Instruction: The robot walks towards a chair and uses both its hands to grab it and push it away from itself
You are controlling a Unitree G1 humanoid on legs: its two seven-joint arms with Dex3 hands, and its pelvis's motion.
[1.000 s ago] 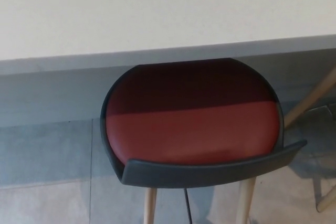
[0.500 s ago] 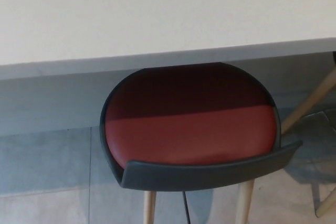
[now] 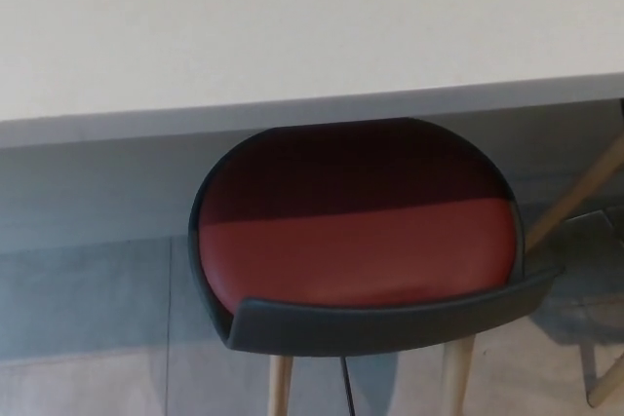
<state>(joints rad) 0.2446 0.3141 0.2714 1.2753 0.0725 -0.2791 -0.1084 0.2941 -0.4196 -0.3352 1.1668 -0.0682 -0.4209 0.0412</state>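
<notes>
Chair [image 3: 356, 241] stands dead ahead in the head view, its red seat partly tucked under the white desk [image 3: 292, 26], its dark backrest [image 3: 390, 319] on the near side running left to right. Neither robot hand shows, so their state cannot be told, nor which is nearer. Another wooden leg [image 3: 575, 197] stands at right; the desk edge limits any push.

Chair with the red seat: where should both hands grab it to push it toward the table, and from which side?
Probably take the chair by its low dark backrest rim, one hand toward each end, coming from the near side. That curved rim faces the robot and stands proud of the red seat, whose far edge meets the white table. Neither hand is in view.
</notes>
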